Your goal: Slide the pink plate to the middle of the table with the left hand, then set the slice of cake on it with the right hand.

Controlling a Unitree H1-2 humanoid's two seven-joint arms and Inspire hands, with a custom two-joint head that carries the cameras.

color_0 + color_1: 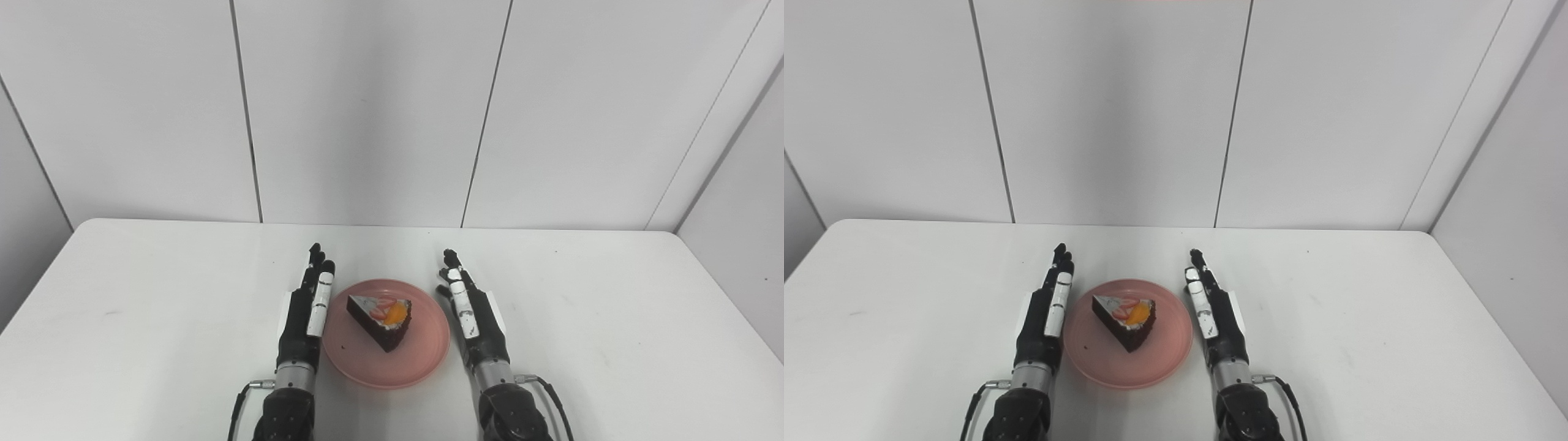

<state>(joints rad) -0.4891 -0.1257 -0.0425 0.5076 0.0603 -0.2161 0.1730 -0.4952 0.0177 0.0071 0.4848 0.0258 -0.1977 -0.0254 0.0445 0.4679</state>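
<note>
The pink plate [422,355] sits on the white table [153,318] near the middle, close to the front. A wedge slice of chocolate cake [381,317] with white icing, strawberry and orange fruit on top lies on the plate. My left hand [304,312] is just left of the plate, fingers straight and pointing away, holding nothing. My right hand [471,309] is just right of the plate, also open with straight fingers and empty. Both hands stand beside the plate's rim; I cannot tell if they touch it.
White wall panels [367,110] rise behind the table's far edge. The table's left and right edges slant inward toward the back. Cables [551,392] hang at both wrists.
</note>
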